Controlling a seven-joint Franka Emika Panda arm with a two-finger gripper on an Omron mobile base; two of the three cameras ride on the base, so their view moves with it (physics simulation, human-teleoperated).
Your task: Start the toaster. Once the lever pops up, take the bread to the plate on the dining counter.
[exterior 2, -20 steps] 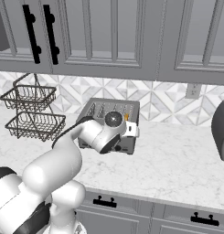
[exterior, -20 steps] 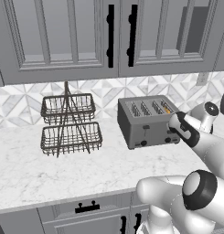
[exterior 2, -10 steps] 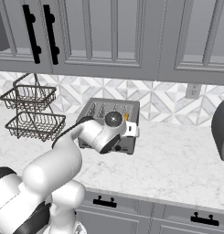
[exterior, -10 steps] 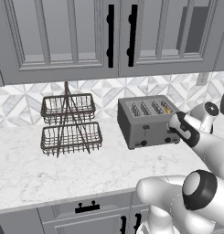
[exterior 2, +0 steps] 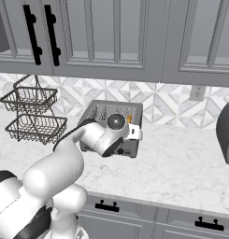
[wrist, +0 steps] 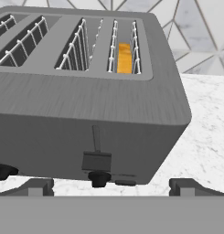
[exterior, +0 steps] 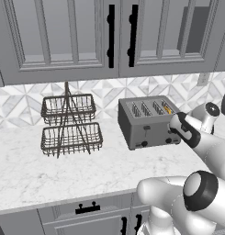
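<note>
The dark grey toaster [exterior: 148, 121] stands on the marble worktop against the tiled wall. A golden-orange bread [wrist: 124, 58] slice sits down in its rightmost slot, also seen as the bread [exterior: 166, 108] from the left base. My gripper [wrist: 113, 187] is open just in front of the toaster's [wrist: 86, 109] long face, one fingertip on each side of the lever [wrist: 96, 161]. The lever sits at the low end of its track, above a black knob [wrist: 99, 177]. From the right base my arm covers part of the toaster [exterior 2: 106, 112]. The plate and the dining counter are out of view.
A two-tier wire basket [exterior: 70, 124] stands left of the toaster on the marble worktop [exterior: 63, 170]. A dark appliance [exterior 2: 226, 133] sits at the far right below a wall outlet [exterior 2: 196, 92]. Grey upper cabinets [exterior: 109, 36] hang overhead.
</note>
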